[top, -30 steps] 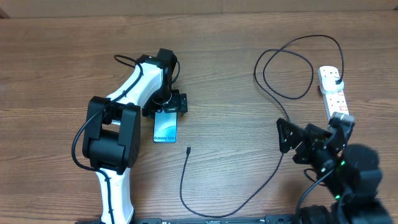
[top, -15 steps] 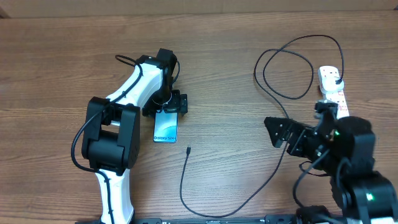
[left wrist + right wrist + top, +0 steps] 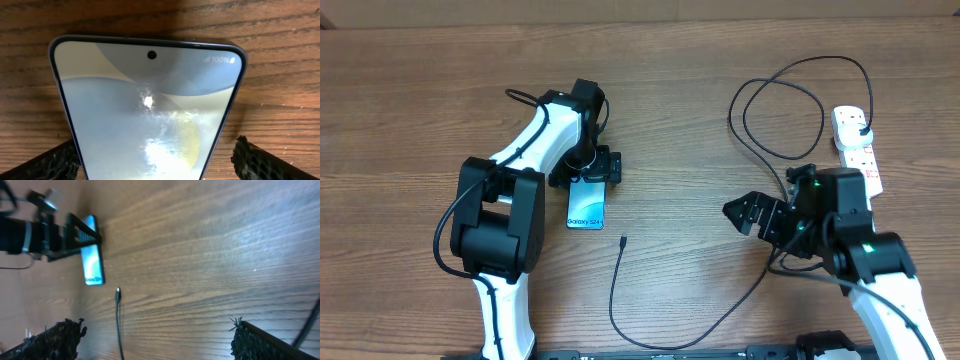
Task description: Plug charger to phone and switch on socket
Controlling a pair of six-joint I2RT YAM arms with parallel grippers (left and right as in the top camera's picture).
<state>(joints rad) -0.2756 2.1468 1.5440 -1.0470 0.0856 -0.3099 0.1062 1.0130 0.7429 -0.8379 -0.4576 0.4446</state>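
The phone lies flat on the wooden table with its "Galaxy S24" text at the near end. My left gripper is open and straddles its far end. In the left wrist view the phone lies between the fingers, with a gap at the right finger. The black charger cable lies loose, its connector tip just right of the phone's near end. Its plug sits in the white power strip. My right gripper is open and empty over the table's middle right. The right wrist view shows the tip and phone ahead of the fingers.
The cable makes a large loop at the back right, between the table's middle and the power strip. My right arm covers part of the strip and cable. The table's far edge runs along the top.
My right arm has swung from the near right corner leftward, with its open gripper now over the middle right of the table. The left arm, phone and cable tip have not moved.
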